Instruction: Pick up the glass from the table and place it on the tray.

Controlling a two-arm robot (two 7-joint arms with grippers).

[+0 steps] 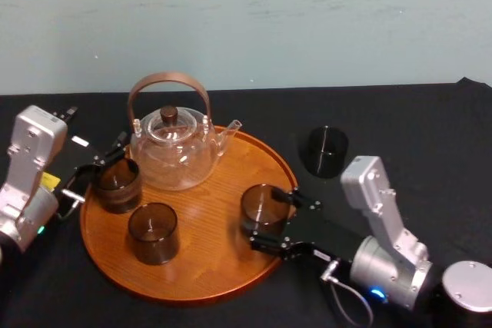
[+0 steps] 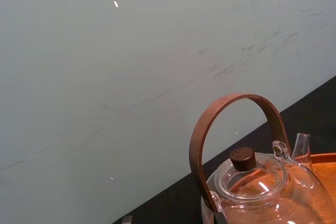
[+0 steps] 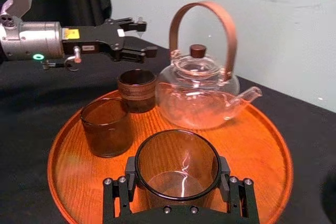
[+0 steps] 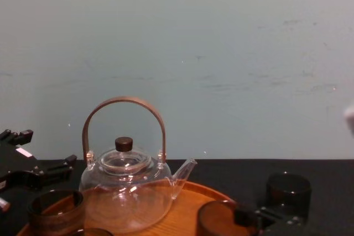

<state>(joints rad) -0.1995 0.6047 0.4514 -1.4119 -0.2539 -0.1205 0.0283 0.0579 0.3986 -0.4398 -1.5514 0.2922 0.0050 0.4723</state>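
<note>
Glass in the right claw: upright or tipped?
Upright: the glass opens upward, walls vertical, gripped by the right claw over the tray.

Orange-brn tray (image 1: 223, 255), smoky-brn glass (image 1: 264, 207), blk table (image 1: 415, 124)

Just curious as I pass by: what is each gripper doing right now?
Left gripper: open, holding nothing.
Right gripper: closed on a brown glass standing on the tray.

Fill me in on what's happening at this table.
The right gripper is closed around a brown glass at the right side of the tray; whether it rests there is unclear. The left gripper hovers open near another glass at the tray's left edge, beside the teapot. One dark glass sits on the table.
</note>
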